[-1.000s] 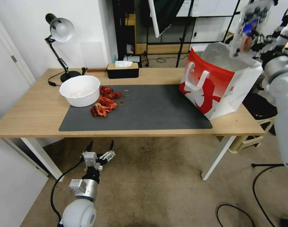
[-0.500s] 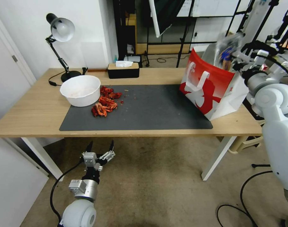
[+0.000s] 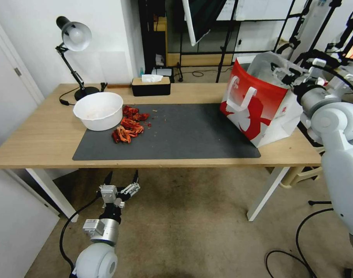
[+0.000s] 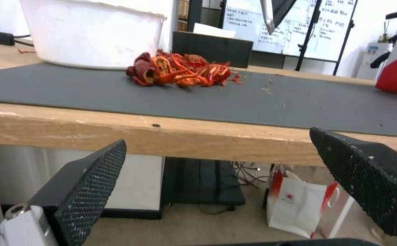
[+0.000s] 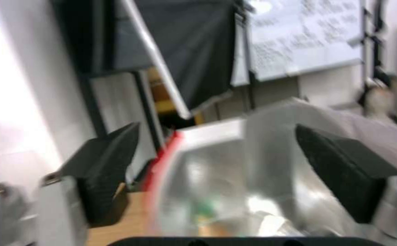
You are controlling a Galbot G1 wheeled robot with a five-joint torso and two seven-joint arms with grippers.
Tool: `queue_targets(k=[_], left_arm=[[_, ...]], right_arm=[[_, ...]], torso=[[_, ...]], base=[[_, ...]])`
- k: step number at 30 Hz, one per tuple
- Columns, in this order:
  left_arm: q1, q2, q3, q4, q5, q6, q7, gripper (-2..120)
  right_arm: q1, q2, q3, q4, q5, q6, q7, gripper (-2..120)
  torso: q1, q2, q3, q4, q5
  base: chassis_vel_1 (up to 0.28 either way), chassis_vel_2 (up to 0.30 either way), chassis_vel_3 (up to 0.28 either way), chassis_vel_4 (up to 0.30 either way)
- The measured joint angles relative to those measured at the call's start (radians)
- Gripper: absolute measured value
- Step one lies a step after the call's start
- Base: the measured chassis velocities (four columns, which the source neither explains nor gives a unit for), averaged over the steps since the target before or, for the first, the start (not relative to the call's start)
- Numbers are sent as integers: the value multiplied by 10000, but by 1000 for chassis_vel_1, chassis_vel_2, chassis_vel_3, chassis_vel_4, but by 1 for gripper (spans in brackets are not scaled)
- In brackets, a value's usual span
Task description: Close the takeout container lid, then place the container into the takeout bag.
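We see our right gripper (image 3: 281, 74) over the open mouth of the takeout bag (image 3: 261, 112), its jaws spread apart and holding nothing. The bag stands upright at the right end of the bench (image 3: 45, 135), partly on the dark mat (image 3: 184, 135). In the right wrist view its silvery lining (image 5: 235, 177) lies between the two black pads (image 5: 339, 177); something blurred with green and orange shows deep inside, and we cannot tell whether that is the takeout container. Our left gripper (image 3: 120, 185) hangs below the bench's front edge, jaws released and wide. On the mat sit a white bowl (image 3: 98, 111) and, just beside it, a heap of red crayfish shells; behind them stands a black tissue box (image 3: 150, 85), and a desk lamp (image 3: 74, 36) stands at the far left corner.
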Motion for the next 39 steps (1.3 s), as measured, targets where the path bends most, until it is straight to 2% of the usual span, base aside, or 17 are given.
queue_targets(k=[2,4,9,12,17,20,21,23,24,26,28,30,35,39], left_arm=[[10,-6,0,-15,0,20,8,100],[29,-38,0,-50,4,46,32,100],[25,-98,-50,-69,48,-157,-58,100],[122,-112,-155,-130,118,-480,275,100],[151,-130,-152,-188,256,-527,320,100],[143,-213,-69,-201,486,-625,272,100],[143,-213,-69,-201,486,-625,272,100],[169,-262,-23,-202,482,-681,262,100],[169,-262,-23,-202,482,-681,262,100],[209,-277,-16,-203,454,-731,206,100],[249,-281,-16,-222,444,-729,139,100],[351,-296,-32,-286,442,-718,27,100],[481,-321,-64,-290,481,-757,6,100],[494,-348,-42,-312,445,-813,18,100]], right_arm=[[-96,-5,-37,175,-79,86,-59,95],[-540,-8,-182,880,-467,425,-293,100],[-1448,-46,-276,1633,-1416,883,-700,100],[-2681,-80,-143,2115,-2375,1496,-1088,100],[-3706,-38,-14,2428,-3040,2162,-1255,100],[-5142,286,79,2731,-3816,3029,-1308,100],[-5142,286,79,2731,-3816,3029,-1308,100],[-6360,740,167,2849,-4399,3755,-1342,100],[-6360,740,167,2849,-4399,3755,-1342,100],[-7187,1125,273,2843,-4796,4392,-1475,100],[-7409,1221,307,2824,-4882,4562,-1495,100],[-8140,1554,410,2674,-5134,5299,-1504,100],[-9056,1980,522,2423,-5171,6082,-1389,100],[-9516,2303,577,2298,-5093,6348,-1439,100]], torso=[[1,0,0,0,1],[0,0,0,1,0],[1,0,-1,2,-3],[1,0,-1,2,1],[0,1,-2,-1,1],[0,0,-2,3,-1],[0,0,-2,3,-1],[-1,1,-2,-4,5],[-1,1,-2,-4,5],[-1,1,-2,-2,3],[-1,1,-2,-1,0],[-2,1,-2,1,2],[-1,2,-2,1,1],[-1,1,-2,0,0]], base=[[0,0,0,0],[0,0,0,0],[0,0,0,0],[0,0,0,0],[0,0,0,0],[0,0,0,0],[0,0,0,0],[0,0,0,0],[0,0,0,0],[0,0,0,0],[0,0,0,0],[0,0,0,0],[0,0,0,0],[0,0,0,0]])
